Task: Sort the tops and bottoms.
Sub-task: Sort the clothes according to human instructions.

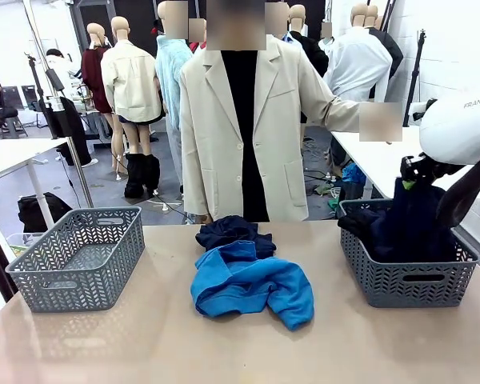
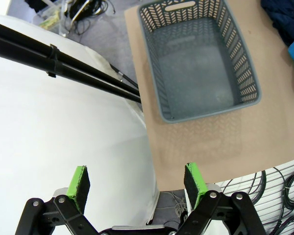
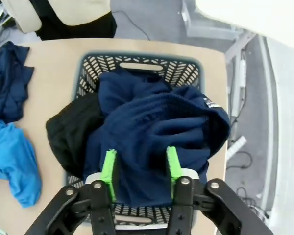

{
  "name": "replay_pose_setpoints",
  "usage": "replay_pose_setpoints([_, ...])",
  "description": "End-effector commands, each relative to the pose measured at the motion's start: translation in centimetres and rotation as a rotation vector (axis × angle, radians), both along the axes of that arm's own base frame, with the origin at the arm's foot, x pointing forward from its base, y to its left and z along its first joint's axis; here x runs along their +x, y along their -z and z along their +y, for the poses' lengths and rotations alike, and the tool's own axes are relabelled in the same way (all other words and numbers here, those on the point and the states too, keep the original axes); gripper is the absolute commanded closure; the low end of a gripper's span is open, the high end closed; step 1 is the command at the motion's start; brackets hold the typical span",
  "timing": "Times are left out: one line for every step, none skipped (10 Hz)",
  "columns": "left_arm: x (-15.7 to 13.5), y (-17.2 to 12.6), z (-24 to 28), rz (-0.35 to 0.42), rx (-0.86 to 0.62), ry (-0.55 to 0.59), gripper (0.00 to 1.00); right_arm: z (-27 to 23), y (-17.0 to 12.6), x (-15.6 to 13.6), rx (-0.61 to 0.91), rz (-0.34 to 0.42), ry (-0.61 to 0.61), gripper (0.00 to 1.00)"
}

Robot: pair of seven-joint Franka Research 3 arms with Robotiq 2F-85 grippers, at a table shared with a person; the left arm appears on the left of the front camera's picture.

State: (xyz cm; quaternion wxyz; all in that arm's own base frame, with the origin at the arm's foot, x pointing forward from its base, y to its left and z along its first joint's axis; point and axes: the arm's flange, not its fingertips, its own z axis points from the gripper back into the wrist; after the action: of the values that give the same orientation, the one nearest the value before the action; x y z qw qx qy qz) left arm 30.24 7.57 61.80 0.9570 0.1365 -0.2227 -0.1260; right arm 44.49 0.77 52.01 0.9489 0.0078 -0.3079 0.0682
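**Item being released.** One navy bottom [image 3: 152, 122] lies heaped in the right basket [image 1: 404, 288], partly over a black bottom [image 3: 68, 132] at its 9 o'clock in the right wrist view. The right gripper [image 3: 140, 171] stands above the heap with its jaws half closed and navy cloth filling the gap. It appears to be letting go of a fold, although the pinch itself is hidden by the cloth.

**Hazards.**
- Cloth covers the basket rim at 3 o'clock in the right wrist view. If dropped there, the garment may slide out.
- A fold may snag on a green pad. If the gripper lifts away before opening fully, it would drag the pile upward.

**Remaining items.** In the front view, the blue top [image 1: 252, 288] is at table centre, touching a second navy bottom [image 1: 228, 232] at its 11 o'clock. Picking one may drag the other.

**Left side.** The left basket [image 1: 80, 264] is at 9 o'clock. The left gripper [image 2: 136, 183] is spread wide and holds nothing.
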Motion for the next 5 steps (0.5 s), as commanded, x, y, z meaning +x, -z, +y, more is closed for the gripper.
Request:
replay_pose_setpoints([0.2,0.1,0.1,-0.013,0.004,-0.009,0.0,0.9,-1.8,0.3,0.023,0.005,-0.015,0.0])
replay_pose_setpoints([0.2,0.1,0.1,-0.013,0.004,-0.009,0.0,1.4,-3.7,0.5,-0.023,0.002,0.035,0.0])
replay_pose_setpoints([0.2,0.1,0.1,-0.013,0.004,-0.009,0.0,1.7,-5.7,0.5,-0.062,-0.022,0.037,0.0])
replay_pose_setpoints([0.2,0.1,0.1,-0.013,0.004,-0.009,0.0,1.9,-8.0,0.4,-0.058,-0.049,0.013,0.0])
replay_pose_setpoints([0.2,0.1,0.1,-0.013,0.004,-0.009,0.0,2.1,-10.1,0.3,-0.021,-0.079,-0.006,0.0])
